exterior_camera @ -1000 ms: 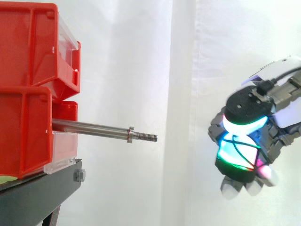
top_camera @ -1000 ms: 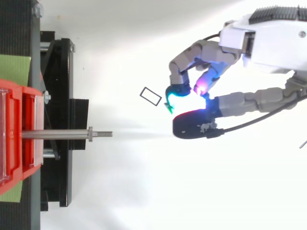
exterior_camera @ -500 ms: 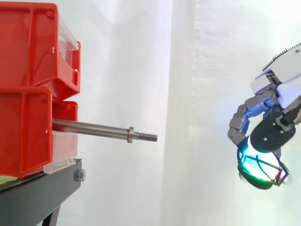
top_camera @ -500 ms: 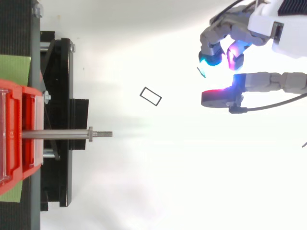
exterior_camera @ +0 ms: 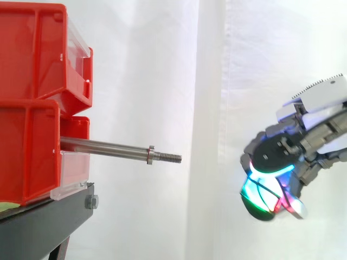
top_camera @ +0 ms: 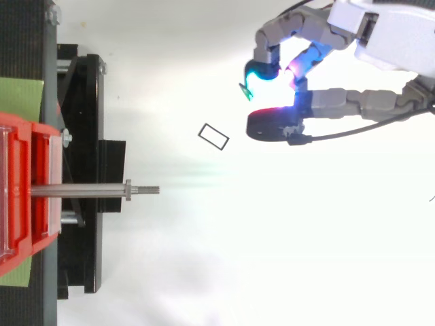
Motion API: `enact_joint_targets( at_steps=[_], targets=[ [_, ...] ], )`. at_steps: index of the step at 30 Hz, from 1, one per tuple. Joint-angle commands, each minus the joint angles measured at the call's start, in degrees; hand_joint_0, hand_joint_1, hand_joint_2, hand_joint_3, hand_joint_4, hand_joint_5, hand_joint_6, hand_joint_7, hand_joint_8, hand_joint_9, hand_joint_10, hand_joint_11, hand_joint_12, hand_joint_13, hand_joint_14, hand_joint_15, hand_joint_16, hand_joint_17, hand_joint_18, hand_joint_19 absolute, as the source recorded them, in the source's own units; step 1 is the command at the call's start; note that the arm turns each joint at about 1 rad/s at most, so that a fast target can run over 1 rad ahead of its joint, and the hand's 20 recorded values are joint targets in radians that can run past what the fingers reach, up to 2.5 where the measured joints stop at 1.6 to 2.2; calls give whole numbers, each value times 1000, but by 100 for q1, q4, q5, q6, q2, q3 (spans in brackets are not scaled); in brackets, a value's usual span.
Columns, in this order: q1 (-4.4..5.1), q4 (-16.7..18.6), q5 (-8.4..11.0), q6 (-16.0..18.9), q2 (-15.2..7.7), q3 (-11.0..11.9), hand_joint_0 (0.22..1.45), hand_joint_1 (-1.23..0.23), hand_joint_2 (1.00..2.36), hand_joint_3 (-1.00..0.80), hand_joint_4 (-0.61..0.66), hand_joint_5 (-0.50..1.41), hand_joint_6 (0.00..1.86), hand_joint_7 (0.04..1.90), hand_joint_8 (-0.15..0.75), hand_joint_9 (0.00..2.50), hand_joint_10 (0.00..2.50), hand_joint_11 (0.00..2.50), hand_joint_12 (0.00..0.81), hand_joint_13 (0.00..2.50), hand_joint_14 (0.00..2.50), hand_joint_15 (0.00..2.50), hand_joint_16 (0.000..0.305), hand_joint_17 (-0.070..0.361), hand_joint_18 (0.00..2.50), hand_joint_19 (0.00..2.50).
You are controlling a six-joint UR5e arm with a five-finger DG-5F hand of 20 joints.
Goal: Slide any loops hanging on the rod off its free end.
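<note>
Rod (exterior_camera: pixel 105 147) stuck out level from the lower of two stacked red bins (exterior_camera: pixel 30 135) on the black stand (exterior_camera: pixel 49 222). Its free end pointed toward the hand. The shaft was bare steel from the bin face to a small collar (exterior_camera: pixel 150 154), with a threaded tip (exterior_camera: pixel 169 157) beyond it.

Hand (exterior_camera: pixel 277 156) hung in the air well apart from the rod tip, at the right of the side view and slightly lower than the rod, in front of the white curtain (exterior_camera: pixel 162 65). From above, the hand (top_camera: pixel 340 102) sat off to one side of the rod's line, not in front of it. Fingers and thumb were curled together, pads glowing cyan, green and magenta. Thin dark lines crossed the lit pads, which looked like a wire loop (exterior_camera: pixel 267 186) pinched between the fingertips, though glare made the outline hard to follow.

Second loop (top_camera: pixel 213 136), a small dark rectangle, lay flat on the white surface (top_camera: pixel 204 258). It was between rod tip and hand, touching neither.
</note>
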Motion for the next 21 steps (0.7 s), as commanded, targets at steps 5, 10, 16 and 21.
enact_joint_targets(
  at_steps=[5, 10, 16, 21],
  targets=[
    [7, 185, -21, 1429, 0, -10, 559, -597, 1020, -181, 16, -144, 866, 1007, 241, 1001, 27, 828, 331, 461, 8, 214, 46, 104, 434, 340],
    [7, 194, -21, 1473, 0, -10, 572, -714, 1023, -120, 19, -169, 906, 925, 245, 952, 28, 820, 331, 459, 8, 211, 47, 106, 453, 330],
    [16, 194, -21, 1473, 0, -10, 605, -744, 1020, -226, 8, -171, 907, 971, 241, 950, 28, 821, 328, 468, 8, 210, 47, 105, 470, 330],
    [16, 194, -21, 1473, 0, -10, 585, -663, 1013, -329, 112, -161, 920, 974, 248, 966, 26, 809, 327, 465, 8, 212, 46, 104, 462, 339]
  ],
)
